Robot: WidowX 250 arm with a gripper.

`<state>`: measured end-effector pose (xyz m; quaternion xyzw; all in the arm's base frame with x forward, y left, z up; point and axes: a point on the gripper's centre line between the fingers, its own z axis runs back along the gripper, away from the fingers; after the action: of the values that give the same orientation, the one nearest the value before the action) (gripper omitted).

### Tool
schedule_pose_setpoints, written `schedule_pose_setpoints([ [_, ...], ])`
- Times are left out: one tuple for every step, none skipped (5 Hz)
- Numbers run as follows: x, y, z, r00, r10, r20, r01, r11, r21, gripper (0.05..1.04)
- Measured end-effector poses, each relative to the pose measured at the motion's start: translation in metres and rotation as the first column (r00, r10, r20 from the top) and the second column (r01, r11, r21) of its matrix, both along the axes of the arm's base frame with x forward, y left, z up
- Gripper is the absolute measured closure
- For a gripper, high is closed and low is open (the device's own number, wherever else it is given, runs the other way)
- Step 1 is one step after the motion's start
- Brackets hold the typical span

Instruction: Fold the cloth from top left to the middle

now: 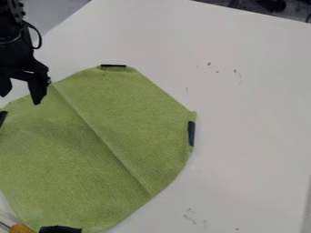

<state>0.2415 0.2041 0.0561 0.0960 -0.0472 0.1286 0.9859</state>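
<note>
Hanging at upper left: one end effector (20,98), fingers wide apart, nothing held. Green cloth (100,145), spread nearly flat on counter (249,118), upper-left edge by the fingertips, middle toward lower right; crease slanting likewise. Dark strips (113,66) at its edges; left strip near the likely grasp. Orange object (20,228), lower left.

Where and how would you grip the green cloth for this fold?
Pinch the green cloth at its upper-left edge, between the top dark strip and the left dark strip, coming from above. It lies nearly flat on the table, so a side grab would probably find little to hold. The gripper hangs by that edge.
</note>
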Motion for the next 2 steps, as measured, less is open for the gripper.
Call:
schedule_pose_setpoints([
  [-0.001, -0.002, -0.010, 1.000, -0.007, -0.027, 0.006, 1.000, -0.021, 0.084],
  [0.019, -0.005, -0.010, 0.995, -0.097, -0.035, 0.096, 0.995, -0.024, 0.084],
])
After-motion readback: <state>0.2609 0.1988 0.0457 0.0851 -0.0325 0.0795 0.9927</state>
